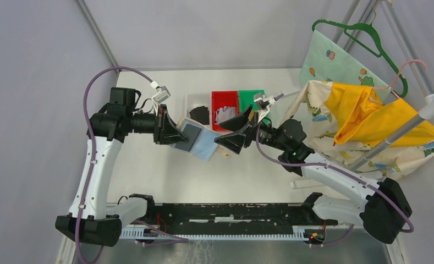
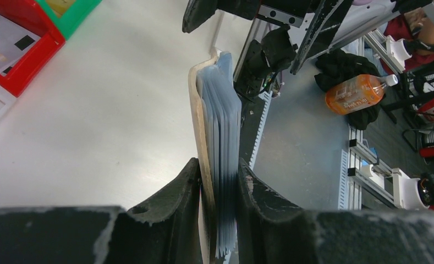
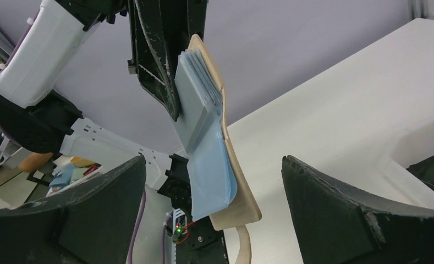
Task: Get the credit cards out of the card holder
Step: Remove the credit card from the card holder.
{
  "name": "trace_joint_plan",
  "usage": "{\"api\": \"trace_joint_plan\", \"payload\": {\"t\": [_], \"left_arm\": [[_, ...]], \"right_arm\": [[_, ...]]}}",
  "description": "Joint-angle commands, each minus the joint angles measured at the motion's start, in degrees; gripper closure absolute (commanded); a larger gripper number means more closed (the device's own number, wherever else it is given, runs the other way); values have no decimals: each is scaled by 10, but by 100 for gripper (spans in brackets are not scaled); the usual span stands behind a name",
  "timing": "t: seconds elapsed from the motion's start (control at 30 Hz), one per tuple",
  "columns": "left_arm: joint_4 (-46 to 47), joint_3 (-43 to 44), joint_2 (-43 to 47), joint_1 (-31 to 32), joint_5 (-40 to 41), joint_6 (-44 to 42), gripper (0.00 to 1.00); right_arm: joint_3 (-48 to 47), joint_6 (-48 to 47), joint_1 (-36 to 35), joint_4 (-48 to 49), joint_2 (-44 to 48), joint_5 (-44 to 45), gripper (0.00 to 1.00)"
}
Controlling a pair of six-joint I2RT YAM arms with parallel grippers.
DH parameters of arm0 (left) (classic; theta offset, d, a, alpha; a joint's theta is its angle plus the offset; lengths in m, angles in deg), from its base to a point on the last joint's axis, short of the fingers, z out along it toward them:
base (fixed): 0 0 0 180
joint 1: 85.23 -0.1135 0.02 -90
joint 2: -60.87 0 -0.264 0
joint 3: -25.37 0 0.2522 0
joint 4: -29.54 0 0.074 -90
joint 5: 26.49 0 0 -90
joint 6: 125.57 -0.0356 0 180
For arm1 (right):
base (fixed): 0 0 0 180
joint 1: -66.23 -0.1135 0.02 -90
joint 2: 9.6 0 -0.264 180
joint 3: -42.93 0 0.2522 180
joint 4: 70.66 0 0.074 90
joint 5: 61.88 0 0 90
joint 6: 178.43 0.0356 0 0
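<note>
Top external: right end effector [image 1: 228, 131] gapes beside free edge of card holder [image 1: 202, 144].

card holder [image 1: 201, 144] between left gripper [image 1: 177, 137] and right gripper [image 1: 230, 131] — bins [image 1: 225, 94] behind.

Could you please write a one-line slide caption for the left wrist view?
Left pincer gripping the beige card holder edge-on, its clear sleeves stacked together.

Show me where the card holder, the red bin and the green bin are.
card holder [image 3: 208, 170]: right wrist view, on its clear plastic sleeves.
red bin [image 1: 224, 99]: top external view, on its bare far end.
green bin [image 1: 251, 99]: top external view, on its bare inside.
</note>
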Motion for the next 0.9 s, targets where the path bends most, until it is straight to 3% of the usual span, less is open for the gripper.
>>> {"api": "trace_joint_plan", "payload": {"t": [0.0, 0.17, 0.47, 0.7, 0.8, 0.87], "left_arm": [[-18, 16, 12, 2, -61, -48, 98], [-65, 23, 9, 2, -79, -97, 98], [-101, 22, 5, 3, -80, -147, 98], [-103, 25, 5, 3, -61, -159, 98], [-94, 24, 6, 3, -44, -154, 96], [-73, 18, 10, 2, -28, -133, 90]], "right_arm": [[-7, -9, -10, 36, 2, -30, 2], [-21, -22, -23, 27, -17, -39, 3], [-64, -45, -54, 3, -53, -76, 14], [-90, -28, -81, 12, -102, -78, 41], [-91, -16, -87, 21, -115, -70, 57], [-90, -2, -87, 26, -122, -65, 71]]}}
